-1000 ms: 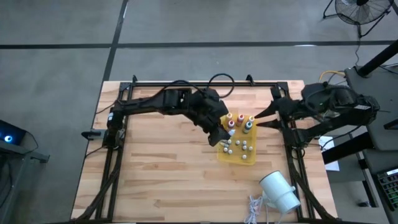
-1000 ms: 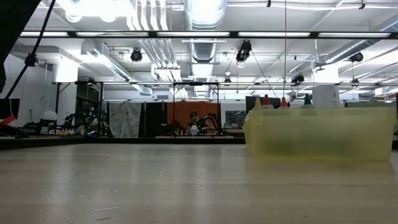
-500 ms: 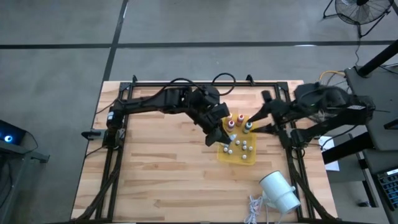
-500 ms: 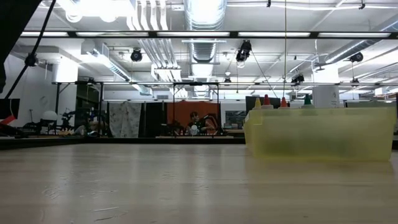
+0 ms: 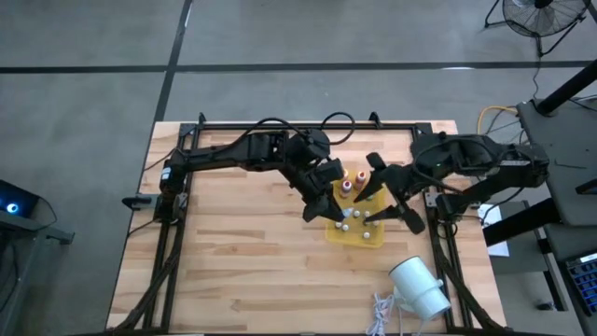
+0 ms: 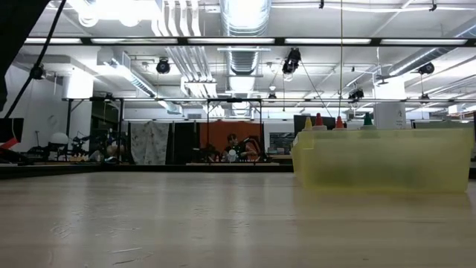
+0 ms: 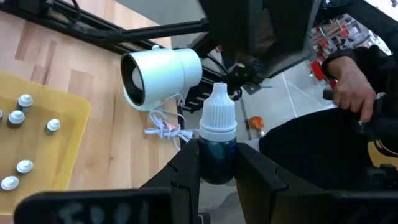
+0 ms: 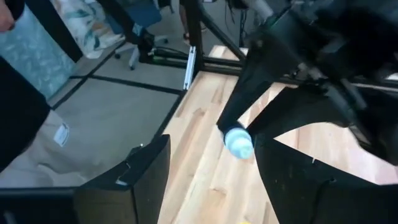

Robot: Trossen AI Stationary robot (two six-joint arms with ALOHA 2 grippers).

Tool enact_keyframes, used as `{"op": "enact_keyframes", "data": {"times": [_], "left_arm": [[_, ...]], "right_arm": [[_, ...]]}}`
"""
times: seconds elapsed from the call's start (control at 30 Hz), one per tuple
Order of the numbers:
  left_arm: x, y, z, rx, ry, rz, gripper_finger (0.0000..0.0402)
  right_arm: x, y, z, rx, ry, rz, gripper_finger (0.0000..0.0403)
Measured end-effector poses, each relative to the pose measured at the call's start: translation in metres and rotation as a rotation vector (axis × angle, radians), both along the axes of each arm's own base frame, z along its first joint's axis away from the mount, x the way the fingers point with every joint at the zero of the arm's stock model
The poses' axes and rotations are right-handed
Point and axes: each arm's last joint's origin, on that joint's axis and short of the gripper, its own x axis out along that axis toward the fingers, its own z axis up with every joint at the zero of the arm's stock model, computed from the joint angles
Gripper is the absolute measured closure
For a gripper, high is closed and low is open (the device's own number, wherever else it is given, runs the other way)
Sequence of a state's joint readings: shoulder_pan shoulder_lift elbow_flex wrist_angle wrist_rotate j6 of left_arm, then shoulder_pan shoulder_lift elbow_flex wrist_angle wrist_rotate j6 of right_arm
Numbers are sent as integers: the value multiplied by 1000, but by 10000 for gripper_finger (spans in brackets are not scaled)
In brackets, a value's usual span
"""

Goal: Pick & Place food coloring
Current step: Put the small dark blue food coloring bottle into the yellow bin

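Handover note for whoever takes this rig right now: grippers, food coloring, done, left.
Left gripper: shut on a dark blue food coloring bottle with a white cap, held above the yellow tray's left edge.
Right gripper: open, empty, over the tray's right side, facing the left gripper.
Tray: colour-topped bottles at the back, small whitish vials in front.
Done: one bottle gripped and lifted.
Left: set that bottle down; whether the other bottles need moving is unclear.
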State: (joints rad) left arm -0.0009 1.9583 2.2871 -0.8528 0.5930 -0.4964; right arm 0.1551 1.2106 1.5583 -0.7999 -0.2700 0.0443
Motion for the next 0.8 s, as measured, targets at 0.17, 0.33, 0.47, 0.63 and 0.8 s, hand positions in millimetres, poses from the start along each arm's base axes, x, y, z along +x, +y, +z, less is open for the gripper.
{"op": "enact_keyframes", "data": {"times": [0.17,0.33,0.47,0.63,0.8], "left_arm": [[0,0,0,-4,-3,-17,342],[0,0,0,-2,-5,-19,342],[0,0,0,-2,-5,-19,342],[0,0,0,2,-8,-22,342],[0,1,0,3,-9,-20,342]], "right_arm": [[15,2,-7,-17,30,9,177],[26,4,-14,-29,62,13,177],[26,4,-14,-31,61,12,177],[25,4,-13,-27,57,12,177],[26,4,-13,-27,57,11,177]]}}
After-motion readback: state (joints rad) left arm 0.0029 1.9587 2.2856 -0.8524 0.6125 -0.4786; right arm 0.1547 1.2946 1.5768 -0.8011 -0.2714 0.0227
